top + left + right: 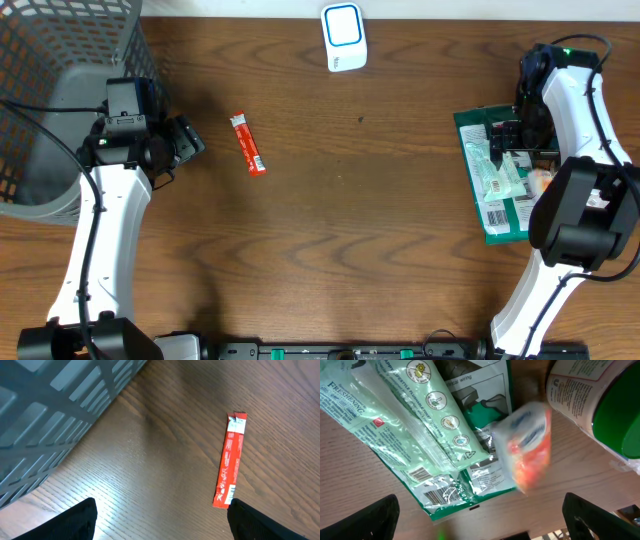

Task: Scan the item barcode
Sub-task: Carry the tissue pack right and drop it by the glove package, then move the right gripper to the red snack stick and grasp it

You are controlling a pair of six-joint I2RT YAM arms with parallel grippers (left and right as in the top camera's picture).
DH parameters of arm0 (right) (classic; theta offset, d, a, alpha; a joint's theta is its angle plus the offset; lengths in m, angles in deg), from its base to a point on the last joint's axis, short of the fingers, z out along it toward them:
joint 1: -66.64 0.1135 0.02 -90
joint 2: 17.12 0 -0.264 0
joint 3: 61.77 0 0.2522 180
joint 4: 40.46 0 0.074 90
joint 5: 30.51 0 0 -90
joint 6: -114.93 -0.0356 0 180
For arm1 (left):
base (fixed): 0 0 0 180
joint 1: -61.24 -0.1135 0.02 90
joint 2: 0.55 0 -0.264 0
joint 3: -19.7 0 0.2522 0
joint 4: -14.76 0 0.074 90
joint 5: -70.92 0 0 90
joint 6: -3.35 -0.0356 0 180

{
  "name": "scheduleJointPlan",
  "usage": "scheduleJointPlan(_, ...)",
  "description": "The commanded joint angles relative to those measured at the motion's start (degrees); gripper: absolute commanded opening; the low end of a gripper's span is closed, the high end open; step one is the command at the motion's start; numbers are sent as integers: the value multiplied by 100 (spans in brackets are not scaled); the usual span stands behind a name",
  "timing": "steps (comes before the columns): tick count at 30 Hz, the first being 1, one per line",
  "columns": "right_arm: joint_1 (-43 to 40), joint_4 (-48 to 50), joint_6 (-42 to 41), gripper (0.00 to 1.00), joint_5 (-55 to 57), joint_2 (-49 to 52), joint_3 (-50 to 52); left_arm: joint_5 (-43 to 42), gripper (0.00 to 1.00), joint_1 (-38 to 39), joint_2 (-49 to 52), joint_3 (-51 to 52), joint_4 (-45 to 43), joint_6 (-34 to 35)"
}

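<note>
Your right end effector [482,517] stands apart, blurred orange packet [530,445] at its one o'clock: it may settle barcode-down. Left end effector [165,520], also apart, empty.

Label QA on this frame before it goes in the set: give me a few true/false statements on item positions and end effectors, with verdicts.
1. The red stick packet lies on the table, outside the wire basket. True.
2. The left end effector grips the red stick packet. False: it is open, and the packet lies flat on the table.
3. The white scanner sits at the table's far edge. True.
4. The right end effector hangs over the wire basket. False: it is over the green packages on the right side.
5. The right end effector is open. True.
</note>
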Motion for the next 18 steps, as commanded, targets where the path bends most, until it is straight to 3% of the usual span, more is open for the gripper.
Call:
scheduleJointPlan(1, 20, -103, 57, 99, 46, -31, -190, 72, 84, -50, -66, -33, 13, 48)
scheduleJointPlan(5, 96, -306, 120, 99, -92, -33, -476, 72, 85, -50, -66, -33, 13, 48)
scheduleJointPlan(7, 166, -341, 304, 99, -704, -33, -693, 72, 84, -50, -66, -33, 13, 48)
scheduleJointPlan(14, 557, 470, 402, 99, -5064, -31, -1047, 72, 84, -50, -66, -33, 13, 48)
scheduleJointPlan(18, 1029, 1137, 302, 99, -5873, -26, -839, 72, 85, -50, -66, -33, 13, 48)
